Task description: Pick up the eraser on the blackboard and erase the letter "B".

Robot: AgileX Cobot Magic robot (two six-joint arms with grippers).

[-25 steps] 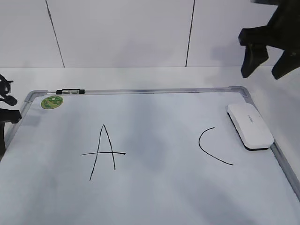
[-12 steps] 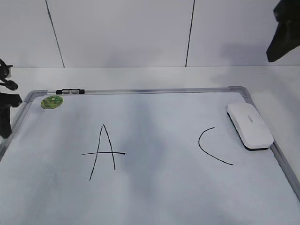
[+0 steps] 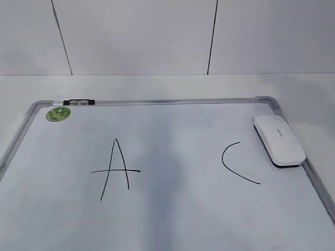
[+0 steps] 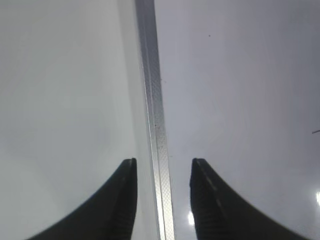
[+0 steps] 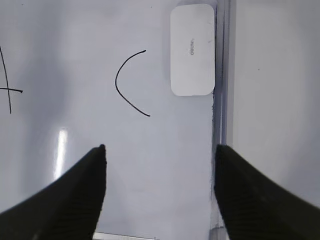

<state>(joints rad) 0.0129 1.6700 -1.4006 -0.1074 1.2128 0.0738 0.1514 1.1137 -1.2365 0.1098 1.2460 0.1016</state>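
Note:
The white eraser (image 3: pixel 279 140) lies flat on the whiteboard (image 3: pixel 172 209) by its right frame; the right wrist view shows it at the top (image 5: pixel 192 49). No letter "B" shows; the board between the black "A" (image 3: pixel 116 170) and the black "C" (image 3: pixel 235 163) is blank. Neither gripper is in the exterior view. My right gripper (image 5: pixel 160 150) is open and empty, high above the board, well short of the eraser, with the "C" (image 5: pixel 127 85) ahead of it. My left gripper (image 4: pixel 162 165) is open and empty, straddling the board's silver frame (image 4: pixel 152 100) from above.
A round green sticker (image 3: pixel 58 113) and a small black-and-silver clip (image 3: pixel 78 102) sit at the board's far left corner. A white tiled wall (image 3: pixel 157 36) rises behind the white table (image 3: pixel 157 86).
Both arms have left the exterior view: the right gripper went up and off to the right, the left one off the left edge. The eraser and letters have not moved.

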